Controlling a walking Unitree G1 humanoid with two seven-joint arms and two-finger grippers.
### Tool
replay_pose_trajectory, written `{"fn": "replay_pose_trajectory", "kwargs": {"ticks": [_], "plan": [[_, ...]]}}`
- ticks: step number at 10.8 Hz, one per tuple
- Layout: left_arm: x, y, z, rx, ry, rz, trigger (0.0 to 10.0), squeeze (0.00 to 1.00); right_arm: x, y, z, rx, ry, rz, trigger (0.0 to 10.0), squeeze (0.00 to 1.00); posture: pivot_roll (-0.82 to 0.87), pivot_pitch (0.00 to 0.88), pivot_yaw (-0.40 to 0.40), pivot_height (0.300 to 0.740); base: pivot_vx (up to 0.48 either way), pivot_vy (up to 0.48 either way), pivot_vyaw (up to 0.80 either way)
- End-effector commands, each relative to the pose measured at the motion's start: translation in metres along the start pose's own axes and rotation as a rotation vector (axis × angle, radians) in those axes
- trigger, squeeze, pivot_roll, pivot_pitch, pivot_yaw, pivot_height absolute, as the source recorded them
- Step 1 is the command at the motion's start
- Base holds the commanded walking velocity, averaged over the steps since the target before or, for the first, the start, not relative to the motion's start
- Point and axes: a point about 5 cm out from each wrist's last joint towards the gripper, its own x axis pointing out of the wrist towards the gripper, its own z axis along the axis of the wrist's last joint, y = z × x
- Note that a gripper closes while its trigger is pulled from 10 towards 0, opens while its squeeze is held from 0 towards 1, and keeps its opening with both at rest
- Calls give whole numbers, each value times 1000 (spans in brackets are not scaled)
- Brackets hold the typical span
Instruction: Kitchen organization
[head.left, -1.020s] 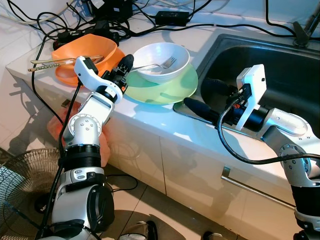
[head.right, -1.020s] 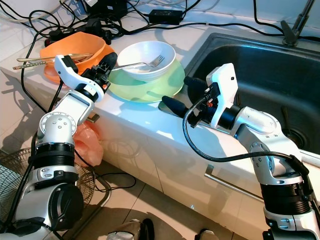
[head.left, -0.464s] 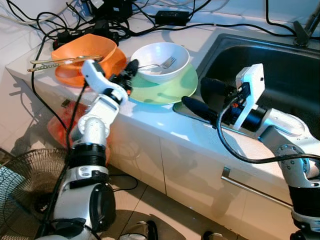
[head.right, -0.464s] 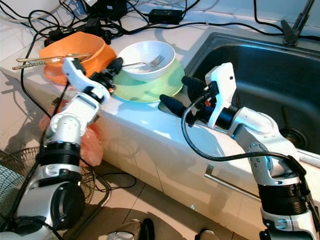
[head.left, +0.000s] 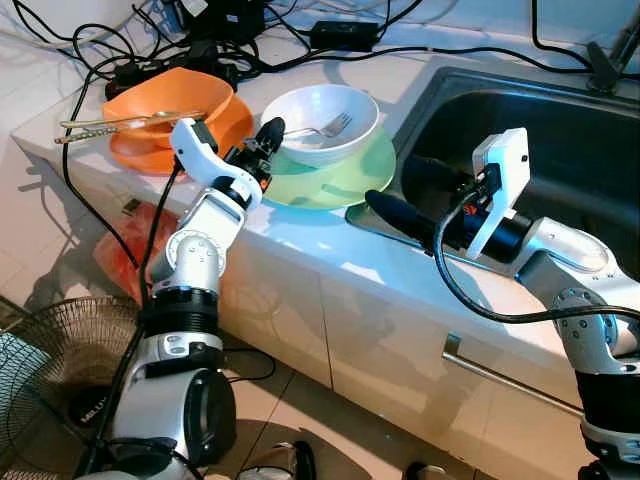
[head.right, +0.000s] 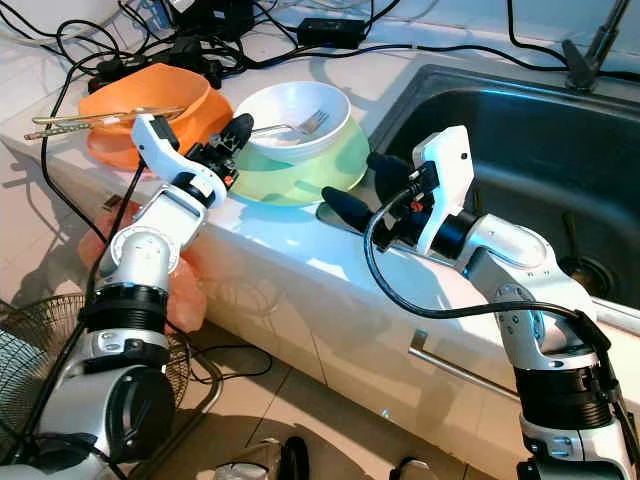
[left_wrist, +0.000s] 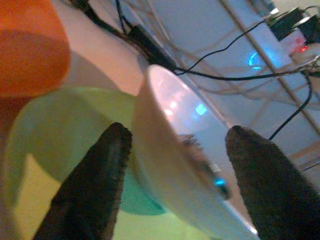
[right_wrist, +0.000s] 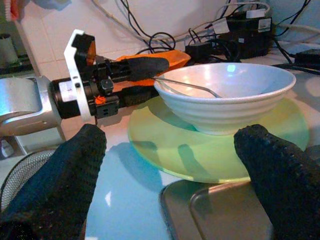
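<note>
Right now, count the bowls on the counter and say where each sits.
2. The white bowl sits on the green plate beside the sink, a fork inside. The orange bowl sits to its left, chopsticks across it. Others may be hidden.

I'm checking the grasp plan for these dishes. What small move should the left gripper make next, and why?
Probably ease forward a touch and close. The left gripper is open, one finger outside the white bowl wall and one over the inside, so the rim sits between them. The bowl rests on the green plate with a fork inside.
</note>
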Motion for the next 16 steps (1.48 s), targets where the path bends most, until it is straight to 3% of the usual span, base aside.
{"fn": "replay_pose_trajectory", "kwargs": {"ticks": [1, 11, 16], "plan": [[-2, -1, 5, 14, -28, -7, 0, 0, 2, 4, 1, -12, 2, 16, 10000, 0, 2, 121, 136, 740, 0, 0, 0], [-2, 1, 17, -11, -86, -8, 0, 0, 3, 3, 2, -9, -8, 6, 10000, 0, 3, 120, 133, 740, 0, 0, 0], [-1, -8, 24, -2, -105, -39, 0, 0, 4, 2, 2, -12, -11, -5, 10000, 0, 5, 117, 135, 740, 0, 0, 0]]}}
